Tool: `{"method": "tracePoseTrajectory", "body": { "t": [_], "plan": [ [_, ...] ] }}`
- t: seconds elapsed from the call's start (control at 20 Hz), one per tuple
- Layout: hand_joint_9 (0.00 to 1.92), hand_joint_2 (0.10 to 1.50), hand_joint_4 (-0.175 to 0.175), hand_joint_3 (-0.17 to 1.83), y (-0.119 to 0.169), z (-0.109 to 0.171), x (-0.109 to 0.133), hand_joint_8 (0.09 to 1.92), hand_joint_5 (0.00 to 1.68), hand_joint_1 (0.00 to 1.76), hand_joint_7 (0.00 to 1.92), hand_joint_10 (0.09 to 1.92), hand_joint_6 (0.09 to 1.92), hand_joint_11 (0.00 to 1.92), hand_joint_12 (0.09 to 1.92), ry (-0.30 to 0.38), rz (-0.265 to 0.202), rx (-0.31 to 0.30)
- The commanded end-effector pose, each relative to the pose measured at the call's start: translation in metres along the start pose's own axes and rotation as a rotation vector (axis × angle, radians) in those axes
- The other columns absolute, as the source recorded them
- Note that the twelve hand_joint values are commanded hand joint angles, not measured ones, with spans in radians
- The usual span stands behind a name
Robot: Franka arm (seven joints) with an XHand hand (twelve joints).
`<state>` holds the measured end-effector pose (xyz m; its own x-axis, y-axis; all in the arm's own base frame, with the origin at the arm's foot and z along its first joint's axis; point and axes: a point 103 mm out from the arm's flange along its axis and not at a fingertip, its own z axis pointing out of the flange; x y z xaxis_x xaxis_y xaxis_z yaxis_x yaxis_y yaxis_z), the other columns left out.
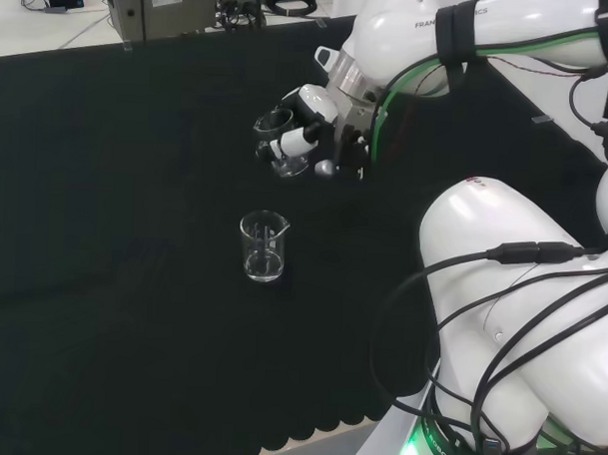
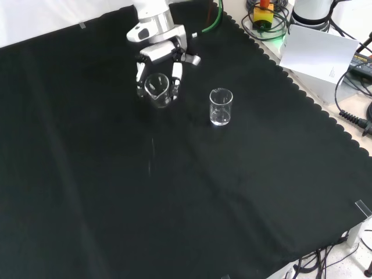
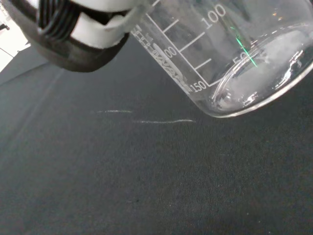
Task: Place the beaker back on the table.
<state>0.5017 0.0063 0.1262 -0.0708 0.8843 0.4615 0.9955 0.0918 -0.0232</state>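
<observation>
My hand has its fingers curled round a clear glass beaker. The beaker hangs tilted above the black cloth, its base clear of the surface in the wrist view. White graduation marks run down its wall. A dark finger wraps the glass close to the camera. A second clear beaker stands upright on the cloth, nearer the camera than the hand in the head view and to the hand's right in the front view.
Black cloth covers the bench, with faint pale streaks under the held beaker. The arm's white links stand at the right of the head view. Cables and boxes lie beyond the cloth's scalloped edge.
</observation>
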Motion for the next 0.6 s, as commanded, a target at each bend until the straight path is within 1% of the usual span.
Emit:
{"method": "tracePoseTrajectory", "body": {
  "t": [0.05, 0.6],
  "plan": [
    [1.59, 1.02, -0.16, -0.17, 0.011, 0.024, -0.009, 0.59, 1.26, 1.43, 1.31, 0.09, 0.5, 1.33, 0.63, 0.026, -0.016, 0.051],
    [1.58, 1.03, -0.15, -0.17, 0.014, 0.046, -0.018, 0.62, 1.23, 1.42, 1.29, 0.09, 0.55, 1.31, 0.64, 0.035, -0.008, 0.108]
  ]
}}
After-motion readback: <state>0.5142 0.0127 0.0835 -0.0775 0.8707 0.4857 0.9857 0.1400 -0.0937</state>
